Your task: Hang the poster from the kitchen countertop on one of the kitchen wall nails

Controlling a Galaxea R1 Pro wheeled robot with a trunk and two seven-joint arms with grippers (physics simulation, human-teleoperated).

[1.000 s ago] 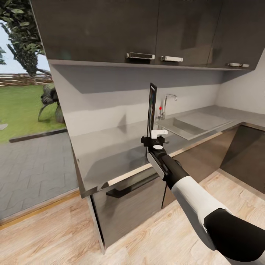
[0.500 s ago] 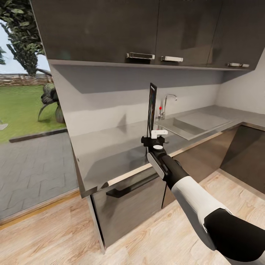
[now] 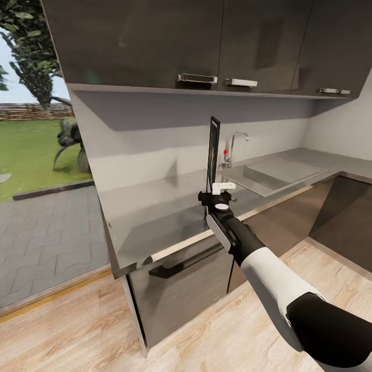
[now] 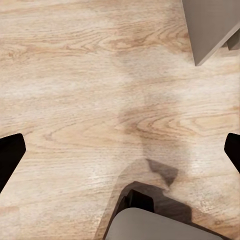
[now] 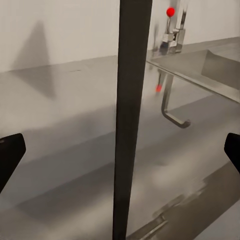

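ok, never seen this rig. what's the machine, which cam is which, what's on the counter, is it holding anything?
It is a simulated two-armed wheeled robot. The head camera looks down over the grey kitchen countertop, where the poster stands upright, edge-on, beside the sink and tap. The right gripper reaches to the poster's near upright edge. Its wrist camera shows the poster's dark edge between widely spread fingertips, so nothing is gripped yet. The left wrist camera looks at the wooden floor, with the left gripper open and empty.
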